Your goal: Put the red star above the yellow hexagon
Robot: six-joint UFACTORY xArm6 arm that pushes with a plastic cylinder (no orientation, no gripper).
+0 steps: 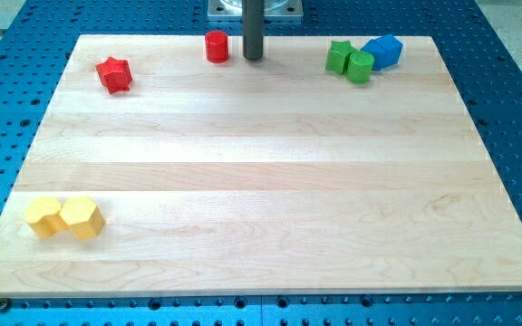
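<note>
The red star [114, 74] lies near the board's top left. The yellow hexagon [82, 217] lies near the bottom left, touching a second yellow block [43, 217] on its left. My tip [253, 57] is at the top middle of the board, just right of a red cylinder [217, 46] and well to the right of the red star. The star and the yellow hexagon are far apart, the star high above the hexagon and slightly to its right.
A green star [338, 56], a green cylinder [360, 67] and a blue block [383, 52] cluster at the top right. The wooden board [261, 181] sits on a blue perforated table.
</note>
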